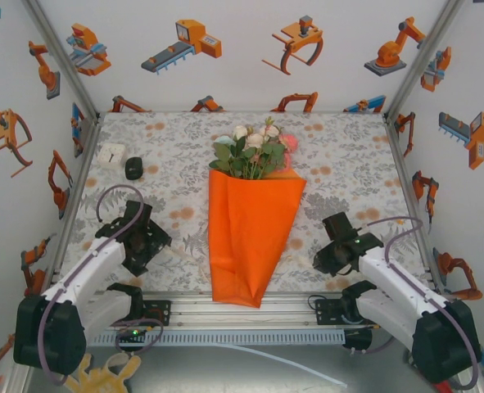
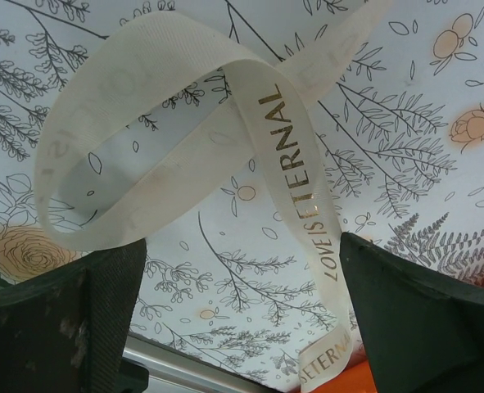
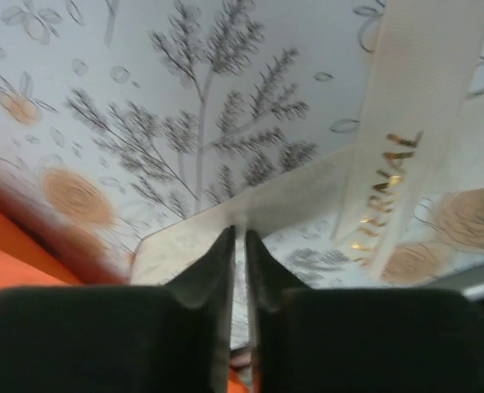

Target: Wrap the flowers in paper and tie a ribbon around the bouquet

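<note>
Between the fingers (image 2: 78, 319) of the left gripper (image 2: 242, 246): ribbon (image 2: 295, 155), cream-white, lying in a loose loop on the tablecloth (image 2: 405, 123), gold lettering LOVE IS ETERNAL readable along one run. Jaws spread wide, touching nothing; ribbon free, one run passing close by one finger and on toward the wrist. Beside that finger, at the lower edge of the left wrist view: a sliver of orange paper (image 2: 340, 378)

At the tips of the right gripper (image 3: 239, 236): same ribbon, crossing flat over the cloth, with a second run bearing gold letters rising to one side of the fingers. Jaws pressed almost together, a hairline pale slit between them, closed on the edge of the ribbon as far as can be told. On the other side of the fingers, near the wrist: orange paper again

Between the two grippers, seen from above: bouquet (image 1: 250, 221), lying flat in mid-table, cone of orange paper narrowing toward the arm bases, flowers (image 1: 254, 147) at the far end, pink, white and green. Left gripper just left of the cone, right gripper just right of it, both apart from the paper. Beyond the left gripper, well left of the flowers: small white block (image 1: 110, 154) and small black object (image 1: 134, 168), side by side
</note>
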`<state>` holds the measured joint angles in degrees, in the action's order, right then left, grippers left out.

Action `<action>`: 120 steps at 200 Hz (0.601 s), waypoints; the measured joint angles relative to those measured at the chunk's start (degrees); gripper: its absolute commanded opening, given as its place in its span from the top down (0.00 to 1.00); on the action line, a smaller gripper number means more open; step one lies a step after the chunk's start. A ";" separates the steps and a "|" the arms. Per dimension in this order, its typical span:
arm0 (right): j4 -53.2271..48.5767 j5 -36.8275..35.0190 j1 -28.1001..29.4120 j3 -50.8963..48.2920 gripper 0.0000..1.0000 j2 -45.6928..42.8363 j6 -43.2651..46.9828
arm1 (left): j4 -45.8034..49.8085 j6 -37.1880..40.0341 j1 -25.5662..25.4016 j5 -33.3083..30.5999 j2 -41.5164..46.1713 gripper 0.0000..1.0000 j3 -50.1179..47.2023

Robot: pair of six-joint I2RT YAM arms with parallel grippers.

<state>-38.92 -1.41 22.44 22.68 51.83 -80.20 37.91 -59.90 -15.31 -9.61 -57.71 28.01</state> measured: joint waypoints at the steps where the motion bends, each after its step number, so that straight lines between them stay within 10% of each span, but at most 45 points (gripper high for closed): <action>1: 0.28 -0.07 0.02 -0.04 1.00 0.00 -0.13 | 0.00 0.00 -0.02 0.02 -0.04 0.08 0.02; 34: 5.25 -1.22 -1.62 -0.96 1.00 0.02 0.52 | -1.11 1.53 0.17 0.94 -3.56 0.32 1.22; 84: 8.33 -2.80 -5.88 0.09 1.00 0.09 4.44 | -7.93 2.51 2.21 3.21 -12.15 0.99 4.20; 120: 11.06 -2.99 -10.82 2.80 1.00 2.64 7.54 | -14.29 2.32 5.09 5.88 -15.89 1.00 5.60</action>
<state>-27.86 -4.40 11.62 25.47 54.48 -72.66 23.62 -57.58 -10.22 -3.73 -73.60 33.61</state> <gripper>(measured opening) 0.003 0.008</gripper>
